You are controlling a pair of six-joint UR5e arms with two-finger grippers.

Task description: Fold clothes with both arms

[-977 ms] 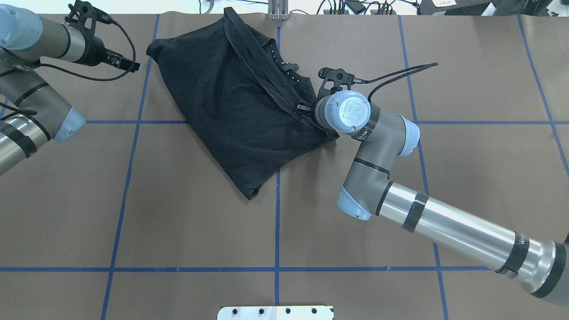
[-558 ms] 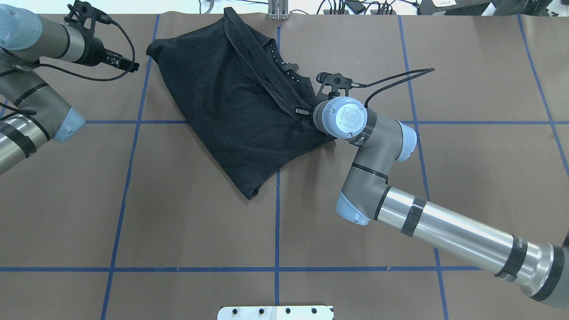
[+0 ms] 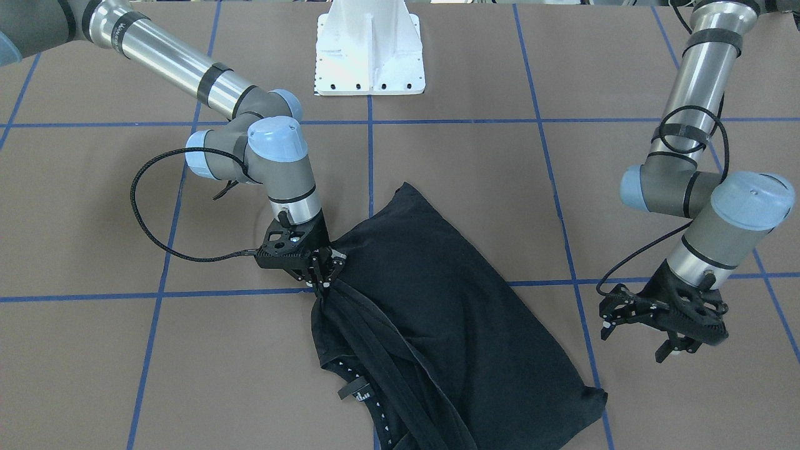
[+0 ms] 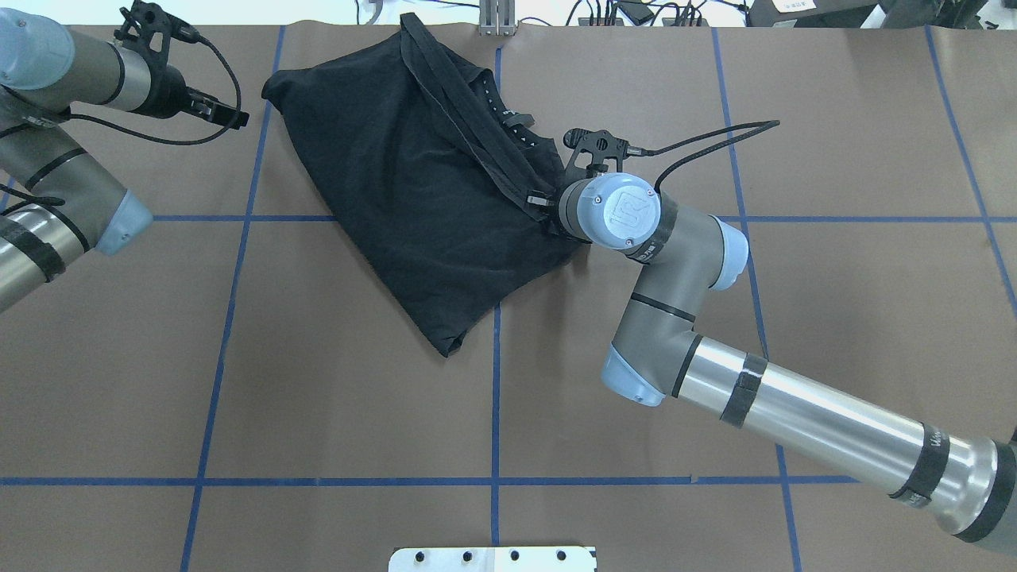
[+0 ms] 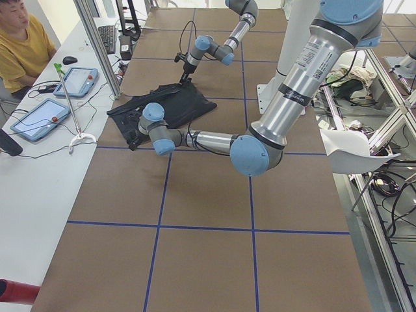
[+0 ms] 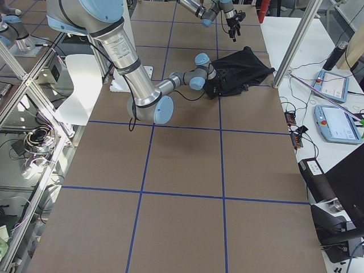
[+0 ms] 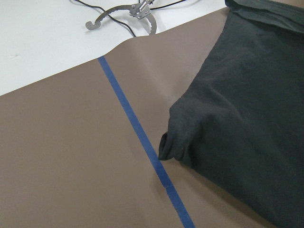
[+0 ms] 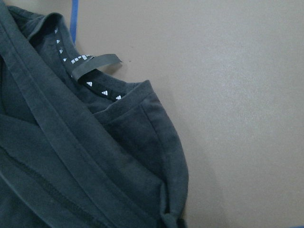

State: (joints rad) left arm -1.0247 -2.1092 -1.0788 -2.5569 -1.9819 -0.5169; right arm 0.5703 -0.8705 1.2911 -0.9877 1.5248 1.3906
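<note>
T-shirt (image 3: 450,312) lies bunched, one edge pinched in right hand (image 3: 323,274).

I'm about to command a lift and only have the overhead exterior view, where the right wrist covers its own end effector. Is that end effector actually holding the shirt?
Observer: Yes. The front-facing view shows the right end effector shut on the T-shirt edge, with cloth bunched in its grip.
Operator: And the left one, open or shut?
Observer: The left end effector is open, off to the shirt's side, touching no cloth.
Operator: What does its wrist camera see?
Observer: A rounded corner of the shirt lying right beside a blue tape line.
</note>
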